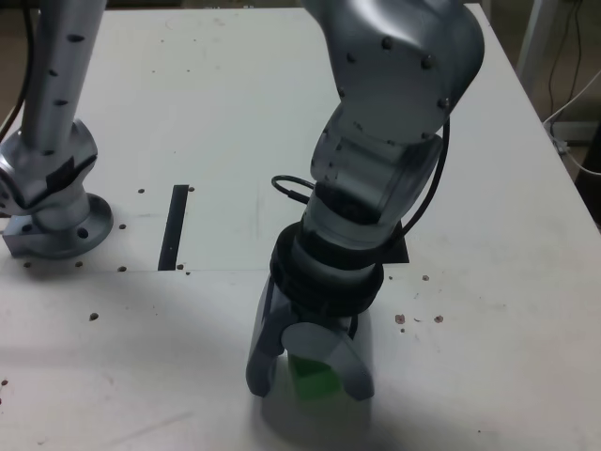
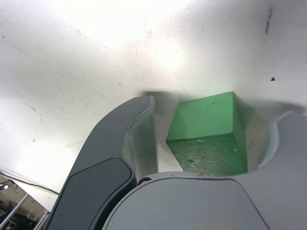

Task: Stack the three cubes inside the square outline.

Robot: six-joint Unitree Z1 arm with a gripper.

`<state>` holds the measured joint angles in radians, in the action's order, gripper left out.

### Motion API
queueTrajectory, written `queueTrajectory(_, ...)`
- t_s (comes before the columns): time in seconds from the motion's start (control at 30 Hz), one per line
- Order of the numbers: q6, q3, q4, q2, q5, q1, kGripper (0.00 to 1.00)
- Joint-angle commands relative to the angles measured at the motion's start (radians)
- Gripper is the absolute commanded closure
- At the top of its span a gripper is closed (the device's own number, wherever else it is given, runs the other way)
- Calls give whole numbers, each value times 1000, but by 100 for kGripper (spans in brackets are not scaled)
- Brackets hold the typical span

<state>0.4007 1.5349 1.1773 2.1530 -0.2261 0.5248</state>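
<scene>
Gripper (image 1: pixel 310 376) lowered over green cube (image 1: pixel 314 380) on white table (image 1: pixel 488 376)

Matte, square-edged cube sits between smooth grey curved fingers (image 2: pixel 120 153); jaws apart, a gap visible on one side; black tape strip (image 1: pixel 174 227) lies well apart.

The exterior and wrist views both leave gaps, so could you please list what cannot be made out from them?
- Red and yellow cubes: in neither view; the arm may hide them in the exterior view.
- Square outline: only a dark corner shows past the arm.
- Green cube: mostly covered by the gripper in the exterior view.
- Grip: in the wrist view a gap shows beside the cube; contact on the other side is unclear.
</scene>
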Motion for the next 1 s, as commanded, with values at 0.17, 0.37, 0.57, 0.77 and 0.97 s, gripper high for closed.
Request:
queueTrajectory(0.17, -3, 7, 4, 1, 13, -2, 80)
queueTrajectory(0.37, -6, 3, 10, 1, 13, -2, 80)
queueTrajectory(0.57, -10, -2, 15, 0, 6, -2, 80)
queueTrajectory(0.77, -15, -3, 40, -8, 2, -1, 80)
queueTrajectory(0.97, -23, -8, 64, -31, 7, -1, 80)
